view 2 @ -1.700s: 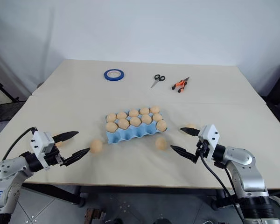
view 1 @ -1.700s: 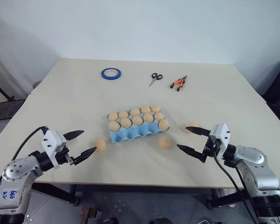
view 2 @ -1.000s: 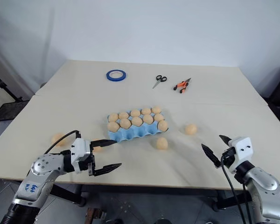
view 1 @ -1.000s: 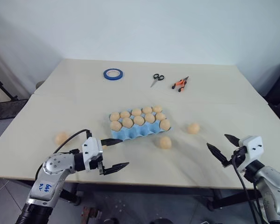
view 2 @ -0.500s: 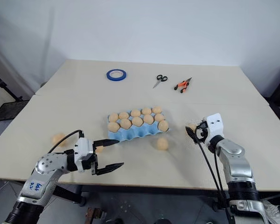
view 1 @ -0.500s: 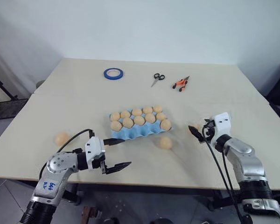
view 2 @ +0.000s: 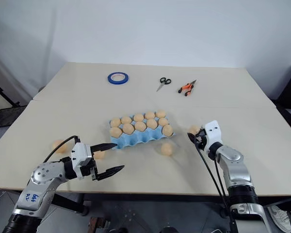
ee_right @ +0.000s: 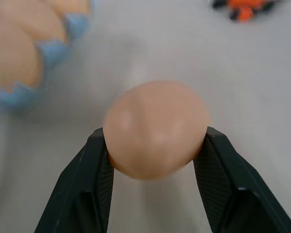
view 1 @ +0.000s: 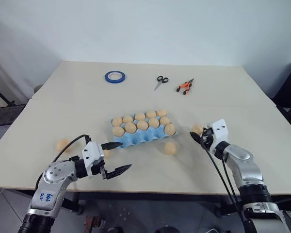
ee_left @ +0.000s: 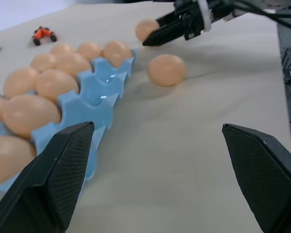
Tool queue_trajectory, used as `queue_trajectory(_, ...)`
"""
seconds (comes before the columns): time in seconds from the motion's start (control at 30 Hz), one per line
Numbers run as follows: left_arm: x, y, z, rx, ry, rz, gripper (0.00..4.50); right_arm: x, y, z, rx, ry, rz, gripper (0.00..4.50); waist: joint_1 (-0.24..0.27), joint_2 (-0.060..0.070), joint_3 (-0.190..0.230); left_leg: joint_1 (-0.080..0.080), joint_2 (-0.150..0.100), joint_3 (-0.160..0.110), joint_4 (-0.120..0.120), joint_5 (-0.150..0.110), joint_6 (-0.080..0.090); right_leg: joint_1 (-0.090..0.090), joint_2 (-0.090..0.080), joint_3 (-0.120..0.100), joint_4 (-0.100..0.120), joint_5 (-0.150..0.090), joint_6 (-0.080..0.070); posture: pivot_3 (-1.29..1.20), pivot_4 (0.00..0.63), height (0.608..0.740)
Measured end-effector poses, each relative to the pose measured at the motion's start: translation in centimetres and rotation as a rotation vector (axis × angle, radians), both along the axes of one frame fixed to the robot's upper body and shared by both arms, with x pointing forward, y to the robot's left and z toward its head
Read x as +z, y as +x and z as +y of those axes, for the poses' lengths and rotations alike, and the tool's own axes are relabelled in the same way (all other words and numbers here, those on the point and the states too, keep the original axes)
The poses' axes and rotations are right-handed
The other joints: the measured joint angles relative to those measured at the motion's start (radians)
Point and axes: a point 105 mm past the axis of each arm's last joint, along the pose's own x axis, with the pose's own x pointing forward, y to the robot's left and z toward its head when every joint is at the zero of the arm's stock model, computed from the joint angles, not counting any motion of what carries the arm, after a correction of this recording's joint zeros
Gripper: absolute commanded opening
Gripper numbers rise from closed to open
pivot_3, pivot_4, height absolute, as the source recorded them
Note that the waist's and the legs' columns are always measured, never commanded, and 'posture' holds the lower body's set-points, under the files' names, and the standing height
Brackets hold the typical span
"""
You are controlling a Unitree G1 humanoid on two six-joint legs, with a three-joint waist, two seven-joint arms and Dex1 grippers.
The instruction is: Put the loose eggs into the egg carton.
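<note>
Pinching an egg (ee_right: 155,128) between its two fingers, the right gripper (view 1: 198,136) is sitting low over the table (view 1: 223,92) just right of the carton (view 1: 143,137). The fingers are pressing on opposite sides of the egg's widest part, which looks like a sensible grip for a round, smooth thing that could squirt out if held off-centre. The egg seems to be clear of the table, so I judge the lift has begun.

The left gripper (view 1: 111,158) is hovering with its fingers spread wide and nothing between them, near the carton's front left corner, close to another egg (view 1: 104,153) there (probably its own target).

The carton is lying mid-table with its two back rows filled and the front row of cups (ee_left: 99,92) showing bare blue except for an egg at its right end. Two more eggs are waiting loose: one (view 1: 170,148) just in front of the carton's right end, one (view 1: 63,144) well off to the left.
</note>
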Motion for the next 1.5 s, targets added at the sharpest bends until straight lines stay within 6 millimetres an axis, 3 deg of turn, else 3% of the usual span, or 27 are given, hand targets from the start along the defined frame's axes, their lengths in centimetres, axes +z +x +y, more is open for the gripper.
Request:
queue_trajectory(0.23, 0.7, 0.6, 2.8, 0.148, -0.017, -0.035, 4.5, 4.8, -0.8, 8.0, 0.246, 0.038, -0.1, 2.22, 0.002, 0.0, 0.0, 0.0, 0.0, 0.0, 0.0, 0.0, 0.0, -0.001, -0.001, -0.001, 0.001, 0.0, 0.0, 0.0, 0.15, 0.74)
queue_trajectory(0.37, 0.9, 0.7, 3.7, 0.192, -0.017, -0.042, 4.5, 4.9, -1.2, 10.6, 0.317, 0.014, -0.091, 2.22, 0.008, 0.0, 0.0, -0.001, -0.001, -0.001, -0.001, -0.001, 0.0, -0.001, -0.002, -0.002, 0.0, 0.0, 0.0, 0.0, 0.15, 0.74)
queue_trajectory(0.47, 0.9, 0.7, 3.8, 0.2, -0.019, -0.045, 4.5, 3.8, -1.2, 11.1, 0.331, -0.013, -0.058, 2.22, 0.008, 0.0, 0.0, -0.001, -0.002, 0.001, -0.001, -0.001, 0.001, -0.001, -0.003, -0.003, -0.001, 0.0, 0.0, 0.0, 0.15, 0.74)
queue_trajectory(0.57, 1.0, 0.8, 3.8, 0.208, -0.022, -0.05, 4.5, 3.4, -1.1, 11.0, 0.335, -0.024, -0.045, 2.89, 0.005, 0.0, 0.0, -0.001, -0.001, 0.001, -0.001, -0.001, 0.001, -0.001, -0.002, -0.003, -0.001, 0.0, 0.0, 0.0, 0.15, 0.74)
queue_trajectory(0.7, 1.1, 0.8, 3.8, 0.212, -0.023, -0.053, 4.5, 3.5, -1.2, 10.9, 0.349, -0.039, -0.062, 4.31, 0.0, 0.0, 0.0, -0.001, 0.0, 0.002, -0.001, -0.002, 0.0, -0.002, -0.001, -0.003, 0.0, 0.0, 0.0, 0.0, 0.15, 0.74)
queue_trajectory(0.83, 1.1, 0.8, 3.8, 0.212, -0.023, -0.052, 4.5, 3.6, -1.3, 10.8, 0.36, -0.042, -0.068, 4.46, 0.002, 0.0, 0.0, -0.001, 0.0, 0.002, -0.001, -0.002, 0.0, -0.002, -0.001, -0.002, -0.001, 0.0, 0.0, 0.0, 0.15, 0.74)
queue_trajectory(0.97, 1.1, 0.8, 3.7, 0.208, -0.024, -0.048, 4.5, 3.3, -1.7, 9.2, 0.349, -0.053, -0.068, 4.46, 0.006, 0.0, 0.0, -0.001, -0.001, 0.001, -0.001, -0.002, 0.001, -0.001, -0.002, -0.002, -0.002, 0.0, 0.0, 0.0, 0.15, 0.74)
queue_trajectory(1.03, 1.1, 0.9, 3.7, 0.203, -0.022, -0.043, 4.5, 2.9, -3.2, 6.9, 0.365, -0.039, -0.075, 4.46, 0.02, 0.0, 0.0, -0.002, -0.002, 0.0, -0.002, -0.002, 0.001, 0.0, -0.003, -0.002, -0.004, 0.0, 0.0, 0.0, 0.15, 0.74)
queue_trajectory(1.13, 0.7, 0.6, 4.5, 0.207, 0.01, -0.019, 4.5, 2.0, -6.7, 1.3, 0.382, -0.04, -0.074, 4.46, 0.035, 0.0, 0.0, -0.002, -0.002, 0.001, -0.001, -0.006, 0.002, 0.001, -0.002, -0.002, -0.007, -0.001, 0.001, 0.0, 0.15, 0.74)
queue_trajectory(1.17, 0.7, 0.5, 4.7, 0.21, 0.013, -0.017, 4.5, 1.8, -7.3, 0.4, 0.382, -0.049, -0.067, 4.46, 0.034, 0.0, 0.0, -0.002, -0.002, 0.002, -0.001, -0.006, 0.002, 0.002, -0.002, -0.002, -0.007, -0.001, 0.001, 0.0, 0.15, 0.74)
queue_trajectory(1.4, 0.3, 0.1, 5.2, 0.187, 0.006, 0.015, 4.5, -0.5, -11.0, -4.8, 0.28, -0.084, 0.016, 4.46, 0.017, 0.0, 0.0, 0.0, -0.001, -0.001, 0.0, -0.005, 0.001, 0.003, -0.001, 0.001, -0.005, -0.001, 0.0, 0.0, 0.15, 0.74)
queue_trajectory(1.5, 0.1, 0.0, 5.3, 0.173, 0.0, 0.034, 4.5, -1.3, -12.0, -6.0, 0.24, -0.106, 0.02, 4.46, 0.012, 0.0, 0.0, 0.001, -0.001, -0.001, 0.0, -0.005, 0.002, 0.004, -0.002, 0.001, -0.005, -0.001, 0.0, 0.0, 0.15, 0.74)
